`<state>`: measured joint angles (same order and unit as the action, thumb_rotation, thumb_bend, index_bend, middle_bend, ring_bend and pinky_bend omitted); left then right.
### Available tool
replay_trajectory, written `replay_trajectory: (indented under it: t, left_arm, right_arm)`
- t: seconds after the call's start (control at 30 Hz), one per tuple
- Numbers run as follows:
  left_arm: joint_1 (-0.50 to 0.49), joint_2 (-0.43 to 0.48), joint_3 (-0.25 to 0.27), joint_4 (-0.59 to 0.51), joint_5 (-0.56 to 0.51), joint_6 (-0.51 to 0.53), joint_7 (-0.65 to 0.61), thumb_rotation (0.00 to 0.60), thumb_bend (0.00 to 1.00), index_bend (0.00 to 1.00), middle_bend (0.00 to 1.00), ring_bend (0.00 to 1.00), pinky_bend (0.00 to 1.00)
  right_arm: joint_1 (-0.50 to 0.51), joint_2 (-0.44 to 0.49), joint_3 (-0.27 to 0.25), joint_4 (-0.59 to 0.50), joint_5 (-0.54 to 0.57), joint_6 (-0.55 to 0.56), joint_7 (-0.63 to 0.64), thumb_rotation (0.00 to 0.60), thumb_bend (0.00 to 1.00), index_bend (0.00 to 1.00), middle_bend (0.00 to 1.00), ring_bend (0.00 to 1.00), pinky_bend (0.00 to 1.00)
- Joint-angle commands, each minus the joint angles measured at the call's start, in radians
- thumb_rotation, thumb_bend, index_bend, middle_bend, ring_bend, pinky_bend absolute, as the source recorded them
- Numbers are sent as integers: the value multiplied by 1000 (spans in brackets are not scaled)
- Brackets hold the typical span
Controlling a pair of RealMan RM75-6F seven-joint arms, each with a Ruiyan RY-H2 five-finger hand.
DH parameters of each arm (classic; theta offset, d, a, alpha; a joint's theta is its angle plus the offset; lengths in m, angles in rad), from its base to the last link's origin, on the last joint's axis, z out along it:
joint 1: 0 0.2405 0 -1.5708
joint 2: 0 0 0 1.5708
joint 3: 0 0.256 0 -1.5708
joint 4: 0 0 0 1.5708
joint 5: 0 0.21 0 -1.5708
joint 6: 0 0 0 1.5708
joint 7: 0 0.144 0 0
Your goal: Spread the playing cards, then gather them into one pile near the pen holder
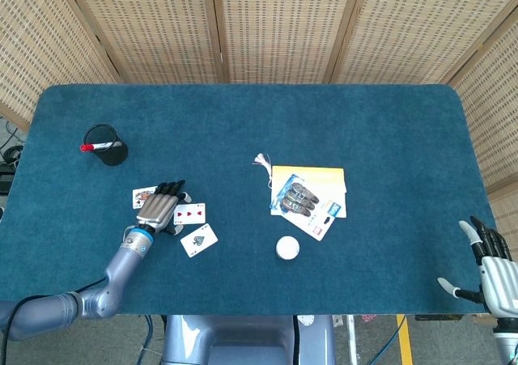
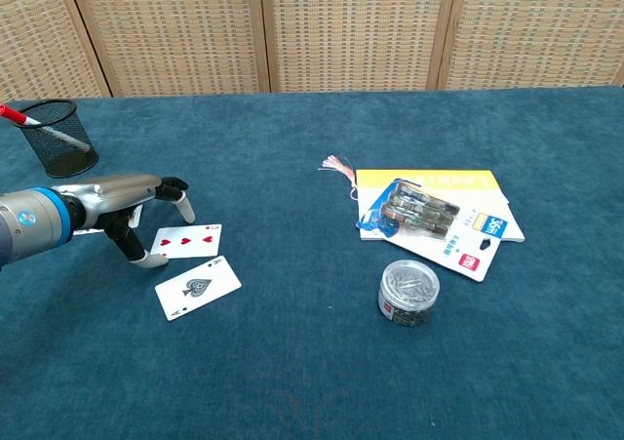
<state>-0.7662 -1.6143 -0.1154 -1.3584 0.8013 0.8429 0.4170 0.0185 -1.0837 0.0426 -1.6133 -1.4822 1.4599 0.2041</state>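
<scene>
Now the left hand touches the table with fingers apart, holding nothing. Just beside its fingertips lies the hearts card, the spade card a bit nearer the robot. Press flat and slide slowly.

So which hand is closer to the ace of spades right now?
Left. The left hand is just up-left of the ace of spades; the right hand sits at the table's far right edge.
</scene>
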Motion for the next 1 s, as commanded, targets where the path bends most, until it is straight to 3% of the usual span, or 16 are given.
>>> replay_trajectory:
  t: [0.03, 0.33, 0.63, 1.0]
  left_arm:
    - [-4, -10, -1, 12, -8, -4, 3, 600, 309, 268, 0, 0, 0]
    - [-5, -36, 5, 40, 0, -4, -1, 600, 302, 303, 0, 0, 0]
    - [2, -61, 5, 60, 13, 20, 3, 600, 312, 625, 0, 0, 0]
    - [20, -63, -5, 57, 35, 47, -11, 600, 326, 727, 0, 0, 0]
  right_arm:
    - [0, 0, 0, 0, 0, 0, 0, 600, 158, 61, 0, 0, 0]
    - [1, 2, -1, 0, -1, -3, 7, 600, 156, 60, 0, 0, 0]
    - [1, 3, -2, 1, -2, -3, 12, 600, 156, 60, 0, 0, 0]
    - [1, 3, -3, 1, -2, -4, 13, 600, 158, 60, 0, 0, 0]
